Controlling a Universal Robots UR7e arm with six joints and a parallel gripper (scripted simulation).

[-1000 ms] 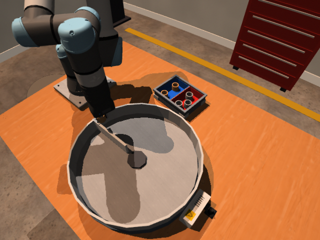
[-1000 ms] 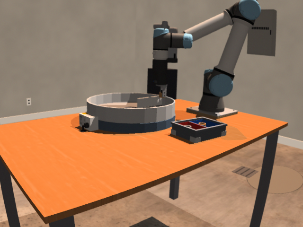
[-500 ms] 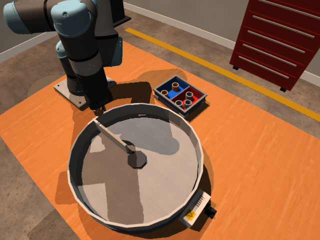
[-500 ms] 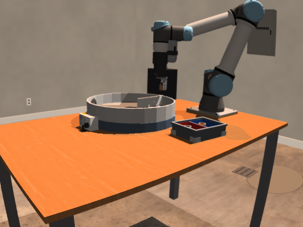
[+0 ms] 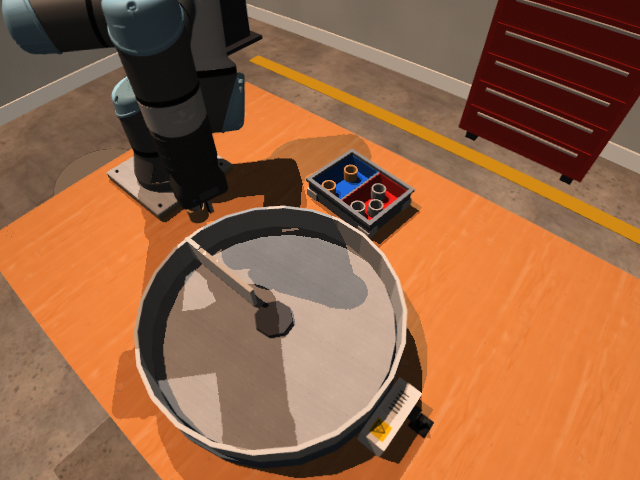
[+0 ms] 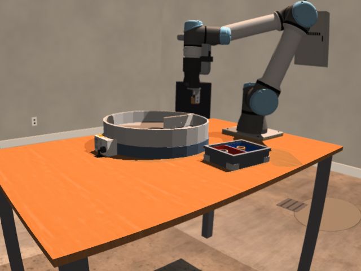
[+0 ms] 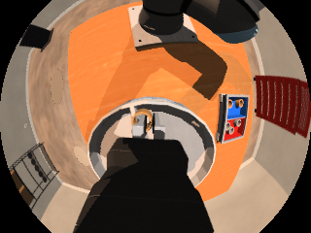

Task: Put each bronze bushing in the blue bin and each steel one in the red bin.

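Observation:
My gripper point(image 5: 200, 208) point(image 6: 194, 98) point(image 7: 150, 118) is shut on a bronze bushing point(image 5: 197, 214) point(image 6: 192, 100) point(image 7: 141, 112). It holds it upright above the turntable's rim on the robot-base side. The turntable point(image 5: 336, 361) shows no bushings on its visible disc. The blue bin point(image 5: 340, 189) point(image 6: 257, 145) point(image 7: 235, 113) holds two upright bronze bushings, one point(image 5: 351, 173) near the back and one point(image 5: 328, 184) near the left wall. The red bin point(image 5: 391, 199) point(image 7: 241, 132) holds three steel bushings point(image 5: 378, 191) point(image 5: 375, 207) point(image 5: 357, 207).
A tall grey wall rings the turntable, and a fixed divider point(image 5: 222, 270) point(image 6: 175, 120) runs from it toward the dark hub point(image 5: 274, 319). A control box point(image 5: 390, 415) point(image 6: 105, 144) sits on the outer side. Both bins share one grey-rimmed tray beside the turntable.

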